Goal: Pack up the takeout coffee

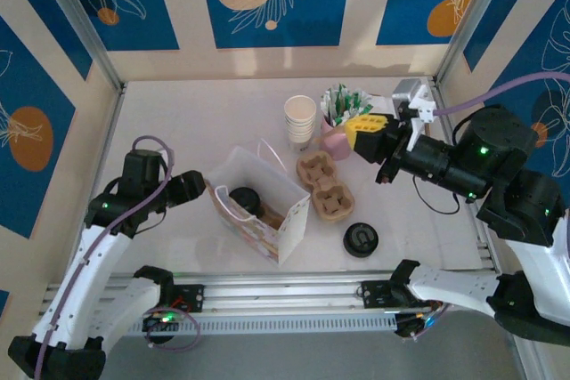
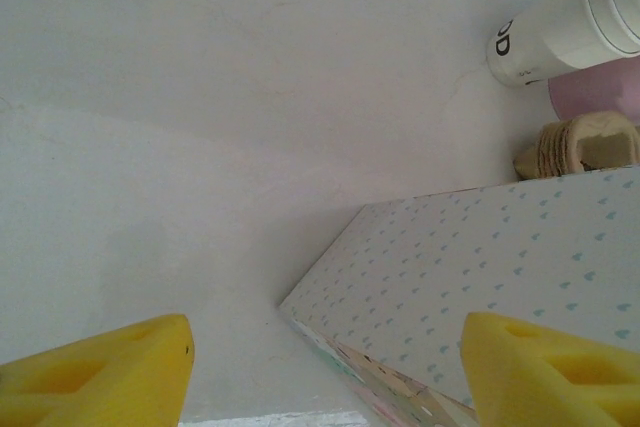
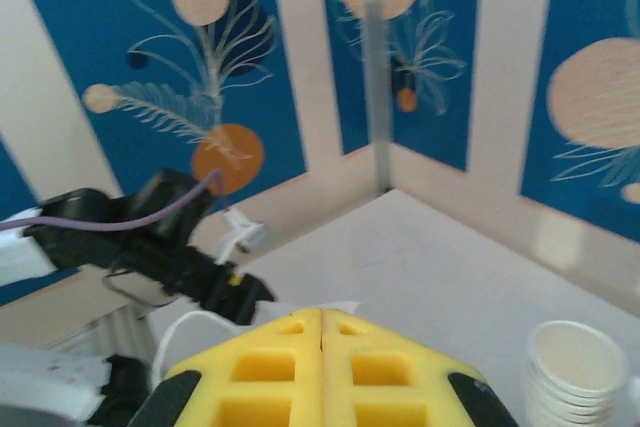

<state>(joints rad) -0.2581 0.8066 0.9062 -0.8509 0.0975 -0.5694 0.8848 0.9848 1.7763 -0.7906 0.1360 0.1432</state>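
White tabletop (image 1: 196, 122); right claw (image 3: 320, 332) closed tight, empty; left claw (image 2: 325, 367) spread wide.

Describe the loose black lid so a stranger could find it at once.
Start at the white paper bag in the middle, then move right to the brown cardboard carrier. The lid lies off its near right corner: a flat black disc, alone, with no cup beneath.

Fig. L arm (image 1: 107, 220): extended fwd and to the right from its base, wrist kept low. L gripper (image 2: 320, 377): yellow foam pads (image 2: 100, 372) shown well apart, jaws spread wide. R arm (image 1: 481, 162): bent at elbow, forearm directed left. R gripper (image 1: 367, 136): its pads (image 3: 260, 377) pressed flush together, w/ nothing gripped between.
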